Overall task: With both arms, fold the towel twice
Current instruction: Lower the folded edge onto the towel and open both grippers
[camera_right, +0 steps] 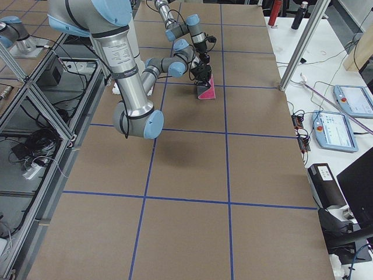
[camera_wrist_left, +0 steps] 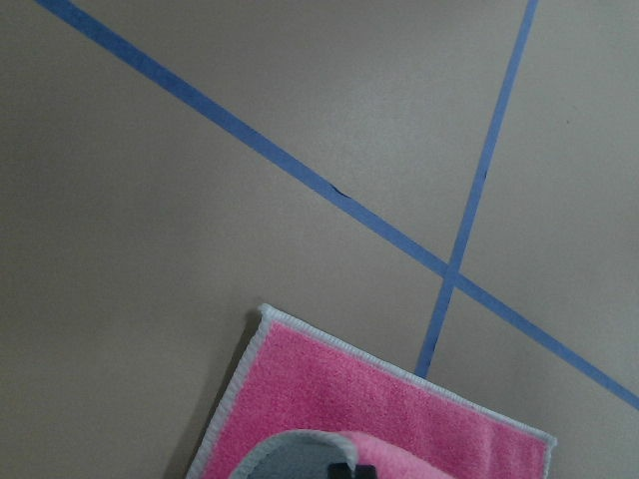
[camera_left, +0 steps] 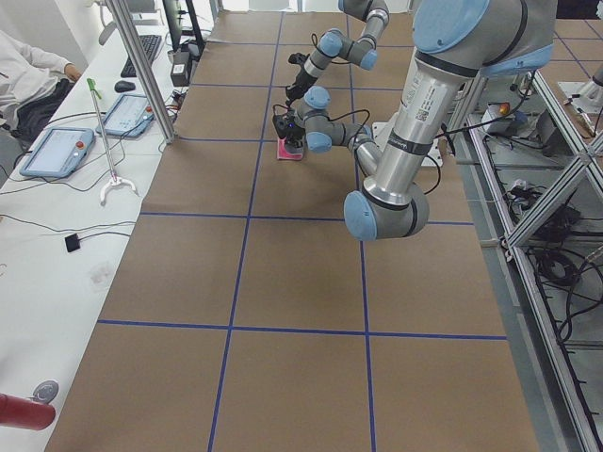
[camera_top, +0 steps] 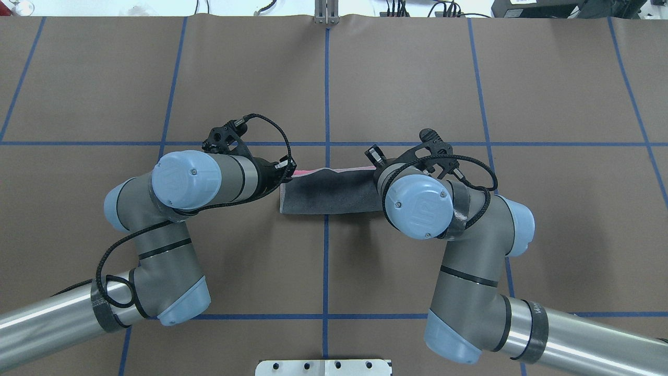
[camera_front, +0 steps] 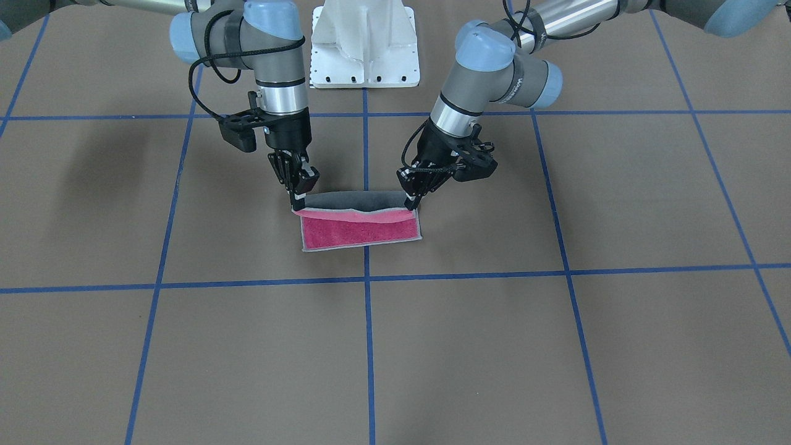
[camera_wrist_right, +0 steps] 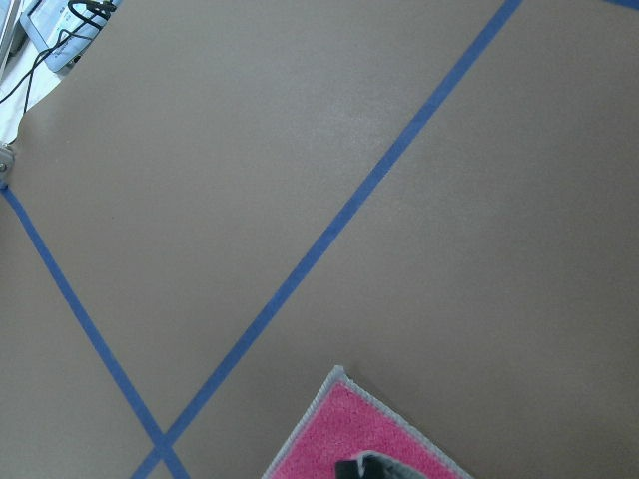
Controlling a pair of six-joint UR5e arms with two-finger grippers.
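The towel (camera_front: 361, 233) lies at the table's middle, pink side up. Its robot-side edge is lifted and curls over, showing the dark grey side (camera_front: 355, 199). My left gripper (camera_front: 412, 202) is shut on one lifted corner. My right gripper (camera_front: 298, 201) is shut on the other. In the overhead view the grey flap (camera_top: 329, 196) spans between the left gripper (camera_top: 286, 170) and the right wrist (camera_top: 417, 206), which hides the right fingertips. The left wrist view shows the pink towel (camera_wrist_left: 369, 409) below, and the right wrist view shows its corner (camera_wrist_right: 364, 434).
The white pedestal base (camera_front: 364, 49) stands behind the towel on the robot's side. Blue tape lines (camera_front: 368, 278) grid the brown table. Side benches hold tablets (camera_left: 61, 151), cables and poles, and an operator (camera_left: 24, 71) sits at the left end.
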